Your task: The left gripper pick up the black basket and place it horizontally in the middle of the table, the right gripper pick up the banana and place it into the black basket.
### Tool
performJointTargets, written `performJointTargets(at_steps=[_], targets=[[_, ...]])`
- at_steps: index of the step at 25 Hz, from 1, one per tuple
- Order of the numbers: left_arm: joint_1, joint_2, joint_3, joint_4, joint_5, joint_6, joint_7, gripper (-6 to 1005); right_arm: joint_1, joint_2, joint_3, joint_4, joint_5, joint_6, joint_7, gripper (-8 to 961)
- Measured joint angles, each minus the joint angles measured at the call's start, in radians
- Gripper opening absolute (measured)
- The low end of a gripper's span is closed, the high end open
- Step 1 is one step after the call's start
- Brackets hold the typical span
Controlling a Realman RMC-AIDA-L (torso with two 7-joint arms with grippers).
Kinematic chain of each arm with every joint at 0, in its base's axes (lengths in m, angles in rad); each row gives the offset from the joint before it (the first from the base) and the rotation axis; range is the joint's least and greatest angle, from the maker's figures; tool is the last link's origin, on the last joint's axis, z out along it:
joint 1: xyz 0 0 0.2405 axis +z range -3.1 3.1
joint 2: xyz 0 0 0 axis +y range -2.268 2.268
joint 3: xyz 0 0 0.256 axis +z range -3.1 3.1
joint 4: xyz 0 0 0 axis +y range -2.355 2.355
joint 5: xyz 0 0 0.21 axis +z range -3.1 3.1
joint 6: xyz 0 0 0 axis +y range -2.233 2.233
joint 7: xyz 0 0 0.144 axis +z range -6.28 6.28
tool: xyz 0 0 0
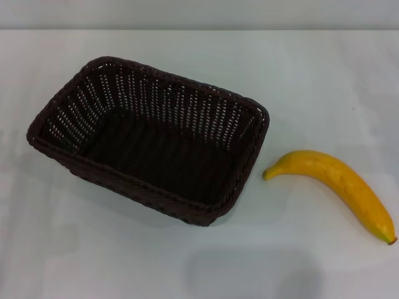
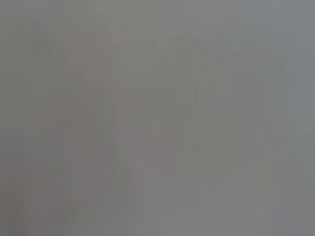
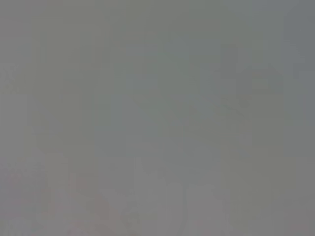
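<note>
The black basket stands upright on the white table, left of centre, turned at a slant with its long side running from far left to near right. It is empty. The banana lies on the table to the right of the basket, apart from it, its brownish tip toward the near right. Neither the left gripper nor the right gripper shows in the head view. Both wrist views show only a plain grey surface, with no fingers or objects.
The table's far edge runs along the top of the head view. A faint shadow lies on the table near the front, between basket and banana.
</note>
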Motion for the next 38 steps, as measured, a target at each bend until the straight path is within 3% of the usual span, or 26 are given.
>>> performJointTargets(at_steps=[29,35,38], targets=[[-0.006,0.0,0.0,0.0,0.0,-0.001,-0.008,872,0.007,-0.001,0.004,-0.003,0.003,-0.001,0.001,858],[-0.012,0.009,0.002,0.018,0.003,0.003,-0.138,872,0.002,-0.002,0.005,-0.003,0.004,-0.001,0.001,857],[0.012,0.022,0.029,0.148,0.065,0.077,-0.361,872,0.0,-0.003,0.005,-0.003,0.004,-0.001,0.001,857]])
